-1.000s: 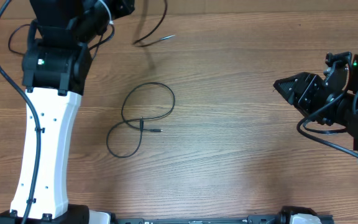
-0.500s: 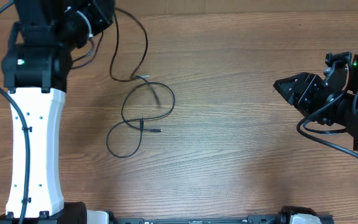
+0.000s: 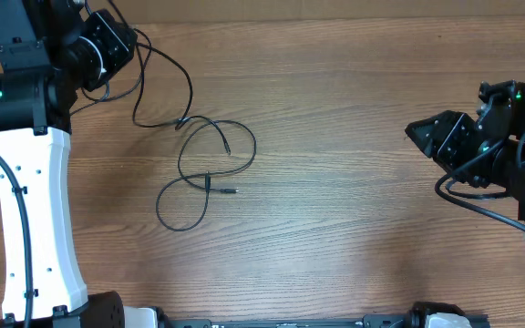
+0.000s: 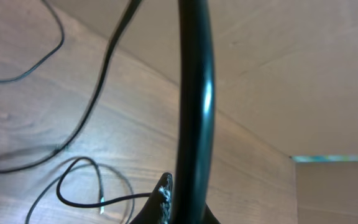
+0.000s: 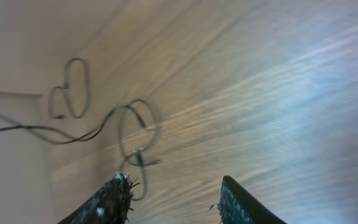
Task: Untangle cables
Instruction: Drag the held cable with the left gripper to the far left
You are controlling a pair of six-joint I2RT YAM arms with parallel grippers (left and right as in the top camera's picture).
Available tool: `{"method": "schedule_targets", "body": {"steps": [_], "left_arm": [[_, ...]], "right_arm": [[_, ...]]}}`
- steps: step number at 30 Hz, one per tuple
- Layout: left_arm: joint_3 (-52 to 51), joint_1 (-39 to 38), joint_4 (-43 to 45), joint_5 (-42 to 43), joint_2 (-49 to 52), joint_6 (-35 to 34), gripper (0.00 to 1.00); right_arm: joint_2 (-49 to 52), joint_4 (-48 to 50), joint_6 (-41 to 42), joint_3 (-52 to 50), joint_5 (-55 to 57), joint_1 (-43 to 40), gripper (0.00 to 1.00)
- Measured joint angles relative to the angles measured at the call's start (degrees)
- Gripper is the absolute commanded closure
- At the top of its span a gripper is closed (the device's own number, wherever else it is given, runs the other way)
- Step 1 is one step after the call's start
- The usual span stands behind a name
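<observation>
The left gripper (image 3: 128,41), pressed shut, pinches one cable (image 3: 190,91) whose loose end trails over the looped cable (image 3: 253,148) lying on the table (image 3: 354,237). The right gripper (image 5: 176,200) is spread, empty and well apart. This looks like the separating step; the next move probably calls for lowering the pinched strand to the table and letting it go. No containers are visible.

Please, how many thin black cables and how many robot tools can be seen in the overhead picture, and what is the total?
Thin black cables: 2 (looped cable lying loose; trailing cable held in the left tool)
Tools: 2 (left tool; right tool, open and empty)
Total: 4
</observation>
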Motion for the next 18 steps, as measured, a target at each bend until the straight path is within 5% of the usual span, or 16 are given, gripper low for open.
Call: {"method": "schedule_targets", "body": {"steps": [18], "left_arm": [[-0.4,8.0,-8.6,-1.4,0.0,-1.6,0.96]], "right_arm": [[0.0,-2.1,0.0,0.0,5.2,0.0,0.58]]}}
